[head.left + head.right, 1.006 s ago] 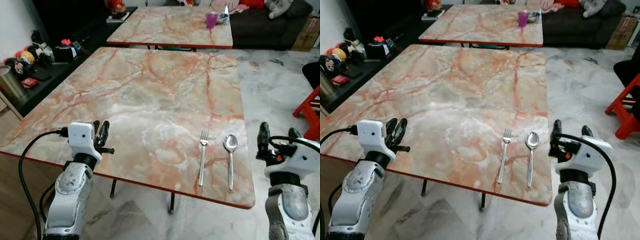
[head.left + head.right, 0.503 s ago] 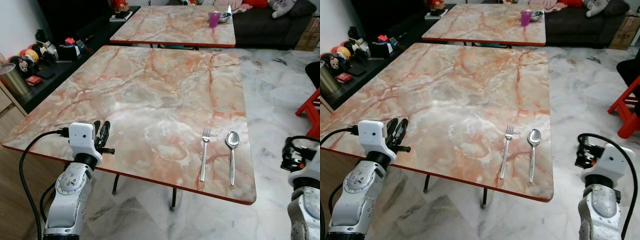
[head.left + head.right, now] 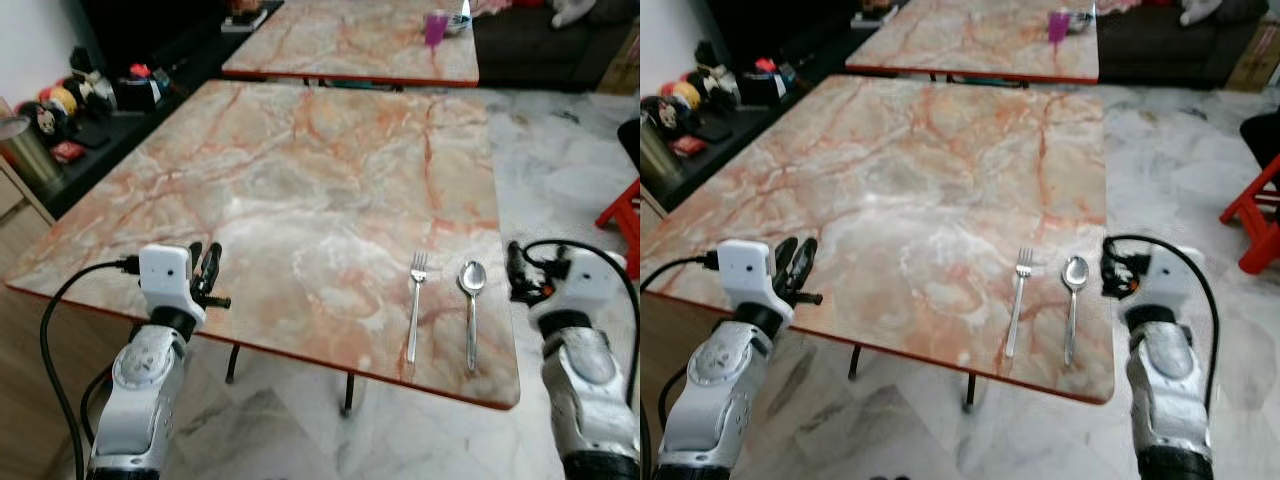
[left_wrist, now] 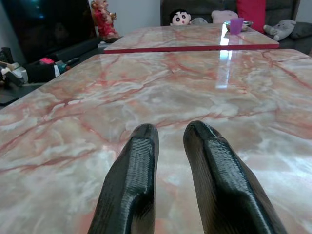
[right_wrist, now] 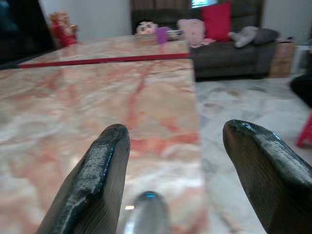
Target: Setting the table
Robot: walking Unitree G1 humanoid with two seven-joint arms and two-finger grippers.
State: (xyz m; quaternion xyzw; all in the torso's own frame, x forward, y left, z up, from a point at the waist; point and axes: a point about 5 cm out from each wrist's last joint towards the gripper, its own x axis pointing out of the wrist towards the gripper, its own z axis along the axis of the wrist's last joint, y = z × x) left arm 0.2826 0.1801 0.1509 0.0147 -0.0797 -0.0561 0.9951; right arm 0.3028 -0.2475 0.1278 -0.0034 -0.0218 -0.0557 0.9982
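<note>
A silver fork (image 3: 415, 305) and a silver spoon (image 3: 470, 312) lie side by side near the front right corner of the marbled table (image 3: 300, 170). My right gripper (image 3: 518, 272) hovers at the table's right edge, just right of the spoon. It is open, and in the right wrist view (image 5: 178, 129) the spoon's bowl (image 5: 148, 212) shows blurred low between its fingers. My left gripper (image 3: 204, 250) rests over the table's front left edge, shut on nothing, its fingers (image 4: 144, 146) almost together.
A second marbled table (image 3: 350, 45) stands behind, bearing a purple cup (image 3: 436, 27) and a metal bowl (image 3: 460, 18). A low dark shelf with small items (image 3: 90, 90) and a metal bin (image 3: 25, 150) are on the left. A red chair (image 3: 625, 215) stands right.
My right gripper had dropped away to the right half a second ago; it has come back up and in toward the spoon. The left arm has stayed put. The camera shifted slightly.
</note>
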